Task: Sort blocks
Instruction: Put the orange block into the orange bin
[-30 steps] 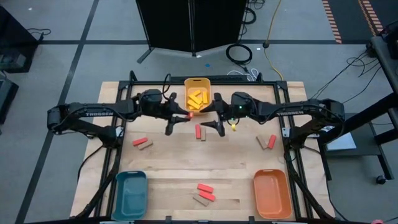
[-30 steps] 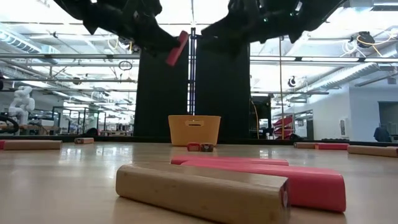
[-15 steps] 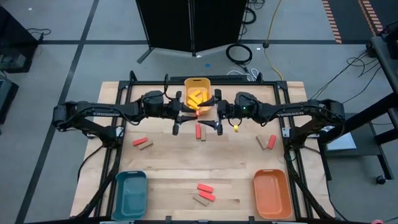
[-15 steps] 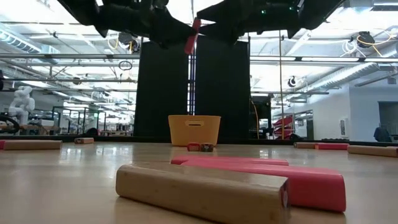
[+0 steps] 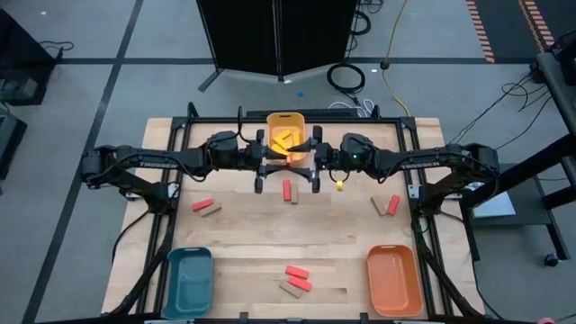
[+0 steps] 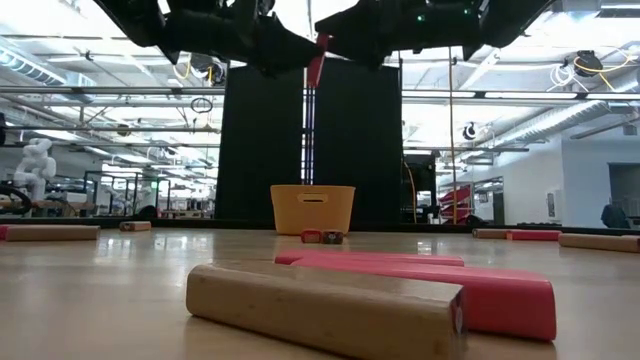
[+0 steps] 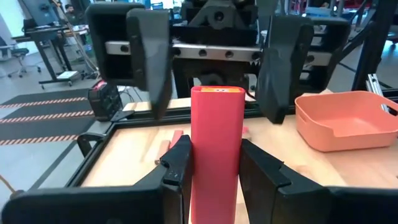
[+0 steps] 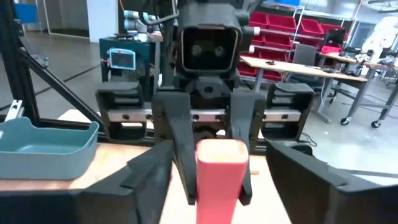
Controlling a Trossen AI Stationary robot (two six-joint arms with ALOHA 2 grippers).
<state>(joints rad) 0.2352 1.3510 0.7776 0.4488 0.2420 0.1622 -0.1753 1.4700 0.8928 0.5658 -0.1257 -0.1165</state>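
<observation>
Above the bench's far middle, the left gripper (image 7: 214,165) clamps a red block (image 7: 216,146), its long axis upright in front of the right gripper (image 8: 217,165), whose fingers flank its tip, spread wide.

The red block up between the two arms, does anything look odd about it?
Nothing odd. The left pincer is shut on the red block, holding it upright between the open fingers of the right pincer.
</observation>
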